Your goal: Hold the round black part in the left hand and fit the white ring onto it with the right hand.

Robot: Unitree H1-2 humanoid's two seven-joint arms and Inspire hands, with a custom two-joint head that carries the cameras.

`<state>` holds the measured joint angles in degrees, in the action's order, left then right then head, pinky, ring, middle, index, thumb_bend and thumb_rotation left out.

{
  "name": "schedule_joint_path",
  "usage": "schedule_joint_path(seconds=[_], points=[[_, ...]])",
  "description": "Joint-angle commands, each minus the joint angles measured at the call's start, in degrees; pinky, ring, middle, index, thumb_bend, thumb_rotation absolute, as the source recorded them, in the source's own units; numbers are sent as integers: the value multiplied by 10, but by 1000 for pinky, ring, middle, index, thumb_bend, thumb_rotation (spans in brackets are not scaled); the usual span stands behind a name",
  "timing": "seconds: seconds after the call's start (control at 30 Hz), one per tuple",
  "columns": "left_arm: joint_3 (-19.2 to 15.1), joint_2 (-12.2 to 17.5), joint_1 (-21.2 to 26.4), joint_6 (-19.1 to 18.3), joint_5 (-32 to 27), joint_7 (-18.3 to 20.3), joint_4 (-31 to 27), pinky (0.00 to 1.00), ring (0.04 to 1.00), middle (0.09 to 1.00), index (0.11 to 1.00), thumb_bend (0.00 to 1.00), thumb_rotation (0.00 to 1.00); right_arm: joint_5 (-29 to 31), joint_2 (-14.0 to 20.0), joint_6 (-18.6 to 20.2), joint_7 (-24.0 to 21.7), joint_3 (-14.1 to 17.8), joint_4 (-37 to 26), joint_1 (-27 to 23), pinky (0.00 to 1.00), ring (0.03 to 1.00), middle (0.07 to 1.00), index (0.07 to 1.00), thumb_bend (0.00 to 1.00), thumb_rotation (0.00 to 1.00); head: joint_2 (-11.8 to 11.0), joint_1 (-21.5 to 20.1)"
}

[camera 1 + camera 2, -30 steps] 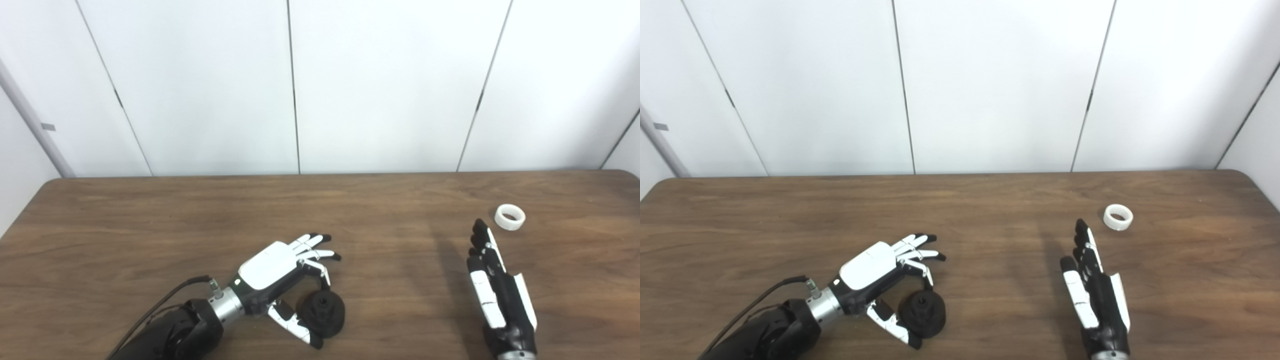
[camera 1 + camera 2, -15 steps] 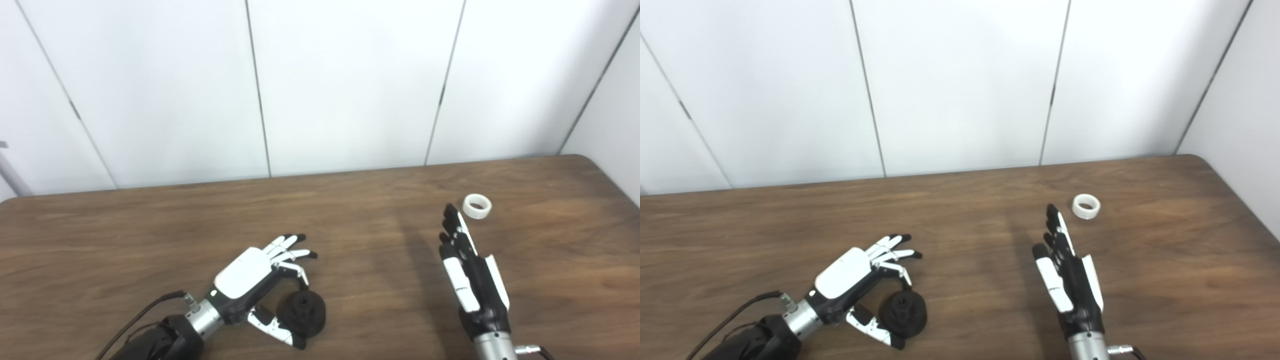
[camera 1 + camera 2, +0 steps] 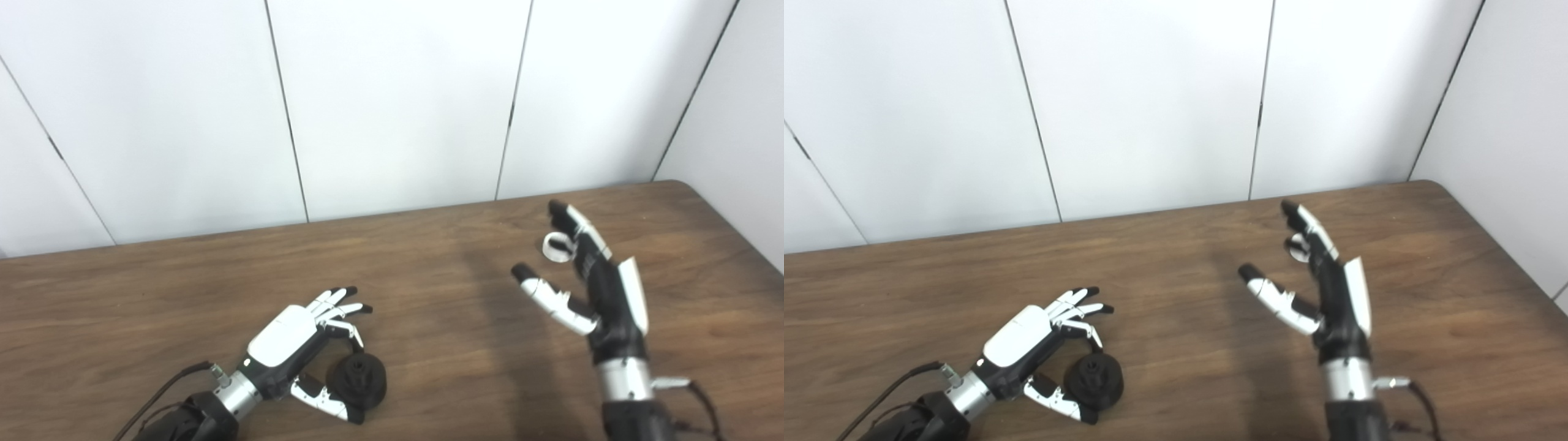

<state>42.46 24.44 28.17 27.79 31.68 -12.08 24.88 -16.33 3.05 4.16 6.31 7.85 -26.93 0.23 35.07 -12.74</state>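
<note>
The round black part sits on the wooden table near the front edge. My left hand curls loosely around it, thumb under its near side and fingers arched over its far side; whether they touch it is unclear. The white ring lies on the table at the far right. My right hand is raised above it, open, with fingers stretched over the ring and thumb spread to the left. The fingers partly hide the ring, of which only a sliver shows in the right eye view.
White wall panels stand behind the table's far edge. The table's right edge runs close to the ring and my right hand. Cables trail from both wrists.
The camera has swung right, shifting the whole picture. My right hand has risen and reached forward over the white ring, its thumb spreading out. The left hand stays by the black part.
</note>
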Motion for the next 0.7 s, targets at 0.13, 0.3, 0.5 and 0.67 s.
schedule_joint_path(seconds=[0.13,0.3,0.5,0.67], points=[[-1,-34,-20,-9,-2,17,27,1000,1000,888,479,525,62,17,48,71,-24,35,-70,-44,750,861,862,808,550,289,1,-11],[4,-37,-13,-9,-13,16,43,1000,1000,891,479,525,61,-3,112,120,-47,56,-80,-81,670,805,822,754,594,208,-9,-43],[5,-30,-12,-9,-24,14,49,1000,1000,891,479,525,61,-25,198,142,-72,60,-30,-122,720,805,801,722,688,231,-16,-46],[3,-22,-10,-9,-35,19,45,1000,1000,891,480,525,60,-52,260,136,-97,40,31,-146,736,822,820,724,728,191,-19,-50]])
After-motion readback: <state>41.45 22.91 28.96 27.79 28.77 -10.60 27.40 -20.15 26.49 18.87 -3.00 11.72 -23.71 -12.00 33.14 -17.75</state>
